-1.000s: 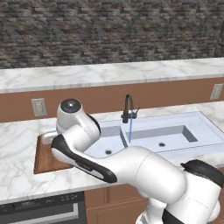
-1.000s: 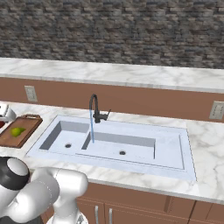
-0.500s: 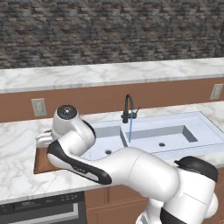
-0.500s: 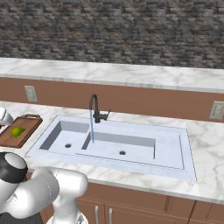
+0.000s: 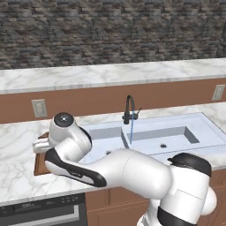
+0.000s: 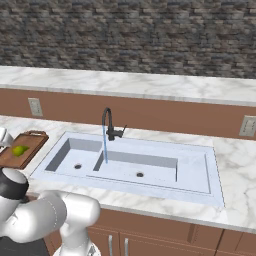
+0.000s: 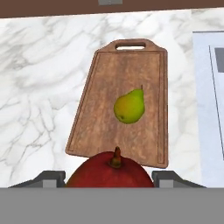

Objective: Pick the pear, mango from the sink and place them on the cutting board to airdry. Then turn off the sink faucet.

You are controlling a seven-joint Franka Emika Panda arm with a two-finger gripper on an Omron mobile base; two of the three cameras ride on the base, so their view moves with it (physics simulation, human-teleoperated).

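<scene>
Above brown rimmed wooden cutting board (image 7: pixel 122 109): gripper (image 7: pixel 110 175) pinching red-orange oval mango (image 7: pixel 109 171). Yellow-green tapered pear (image 7: pixel 130 106) already lying mid-board. Judged mango placement under way; next, lowered beside pear, released. Black gooseneck faucet (image 6: pixel 108 126) running over white double-basin sink (image 6: pixel 130 167).

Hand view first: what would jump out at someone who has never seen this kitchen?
A red mango fills the bottom, held between the gripper fingers above the wooden cutting board. A yellow-green pear lies near the board's middle. From the right base view, a thin blue stream runs from the black sink faucet into the white sink.
</scene>
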